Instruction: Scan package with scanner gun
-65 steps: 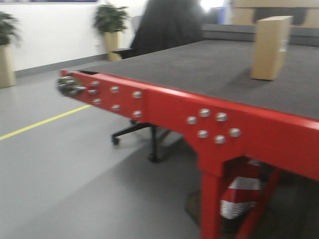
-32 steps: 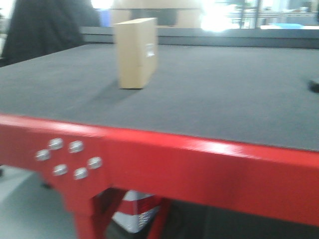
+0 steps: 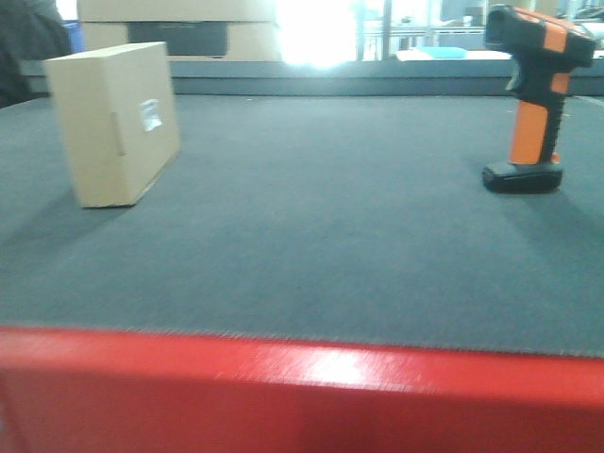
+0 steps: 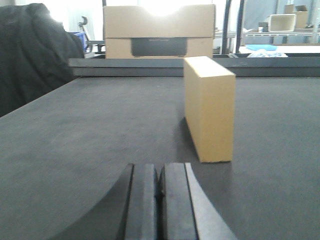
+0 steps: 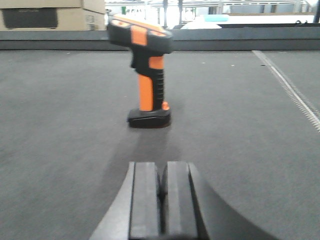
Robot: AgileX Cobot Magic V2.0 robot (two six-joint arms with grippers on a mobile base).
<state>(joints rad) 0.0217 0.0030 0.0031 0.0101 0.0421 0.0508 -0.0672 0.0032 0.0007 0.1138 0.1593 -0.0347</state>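
Note:
The package (image 3: 113,123), a plain tan cardboard box with a small white label on its right face, stands upright at the left of the dark table. It appears again in the left wrist view as a narrow box (image 4: 209,107), ahead and slightly right of my left gripper (image 4: 160,187), which is shut with nothing in it. The scanner gun (image 3: 535,94), orange handle and black head, stands upright on its flat base at the right. In the right wrist view the scanner gun (image 5: 147,70) stands straight ahead of my right gripper (image 5: 163,187), also shut and empty.
The grey felt table (image 3: 321,236) has a red metal front edge (image 3: 302,396). Cardboard boxes with a dark panel (image 4: 159,32) stand behind the table's far rim. A dark coat (image 4: 30,50) sits at the far left. A stitched seam (image 5: 290,90) runs along the table's right side.
The front view has swung right: the package slid from right to left of frame, the red edge dropped to the bottom, and the scanner gun came into view.

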